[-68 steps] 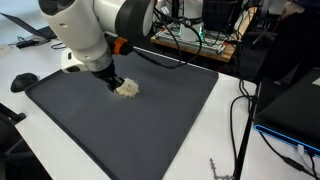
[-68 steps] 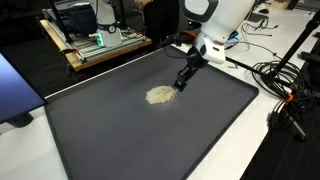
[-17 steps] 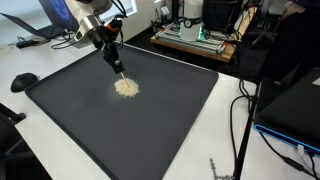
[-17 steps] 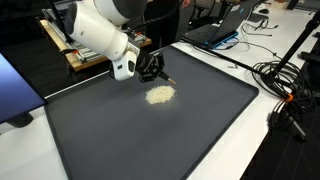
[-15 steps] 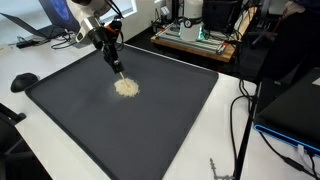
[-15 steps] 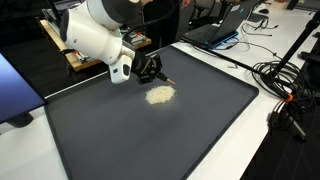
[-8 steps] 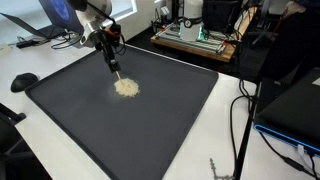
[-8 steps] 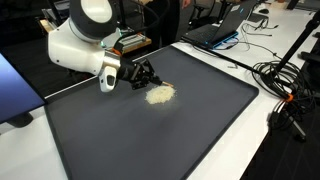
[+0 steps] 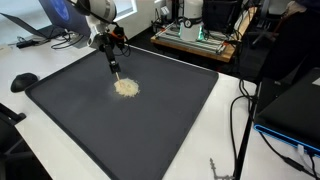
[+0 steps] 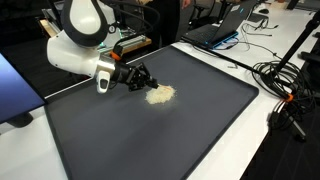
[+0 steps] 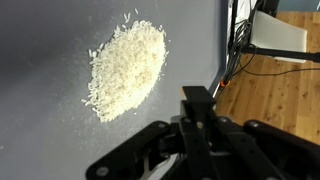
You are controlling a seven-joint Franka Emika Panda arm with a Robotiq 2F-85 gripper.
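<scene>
A small heap of white rice (image 9: 126, 88) (image 10: 159, 94) lies on the dark grey mat (image 9: 150, 130) (image 10: 150, 140). In the wrist view the rice (image 11: 125, 68) fills the upper left. My gripper (image 9: 116, 68) (image 10: 149, 84) (image 11: 200, 95) hangs just beside the heap, on its far side, fingers pressed together. A thin tool with an orange and white tip (image 11: 220, 83) pokes out past the fingertips and seems pinched between them. The tip points toward the rice, a short way from it.
A wooden rack of electronics (image 9: 195, 38) (image 10: 95, 40) stands behind the mat. Cables (image 10: 285, 95) trail at one side, a black mouse (image 9: 24, 81) lies off a corner, and a laptop (image 10: 215, 30) sits at the back. The mat's edge (image 11: 222, 60) drops to a wooden floor.
The arm has swung round and leaned over, carrying the shut gripper sideways and a little lower, beside the rice heap. The heap has kept its shape.
</scene>
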